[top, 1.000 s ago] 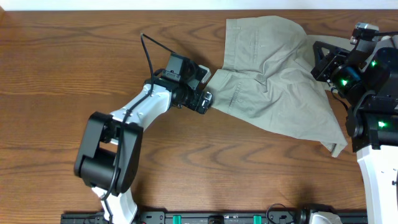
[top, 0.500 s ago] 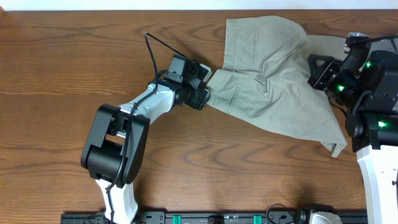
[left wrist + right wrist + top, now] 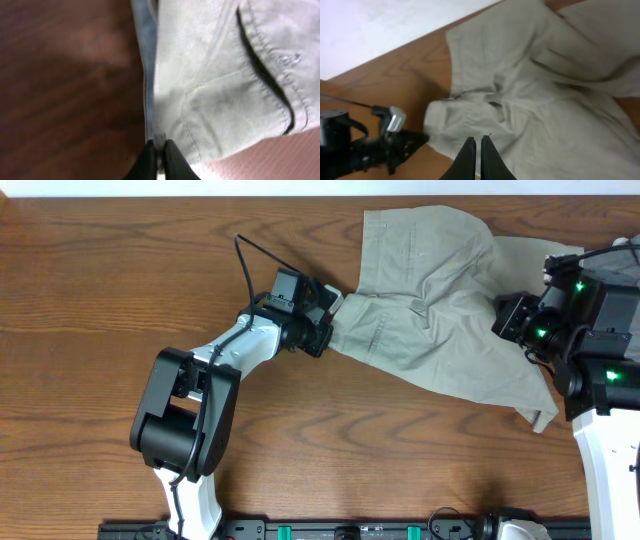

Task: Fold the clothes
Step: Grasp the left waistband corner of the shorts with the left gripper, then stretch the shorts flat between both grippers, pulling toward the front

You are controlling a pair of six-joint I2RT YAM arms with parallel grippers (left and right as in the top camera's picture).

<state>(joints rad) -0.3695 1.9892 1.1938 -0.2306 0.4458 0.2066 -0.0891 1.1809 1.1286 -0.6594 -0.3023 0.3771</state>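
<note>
I am seeing the shorts lying flat and wrinkly on the table, up by the far edge, toward the right side. My left gripper is pinching the left edge of the shorts, its fingers pressing together on the cloth right down at the wood. My right gripper is hanging over the right part of the shorts with its fingers pressing together; I cannot tell if any cloth is between them
</note>
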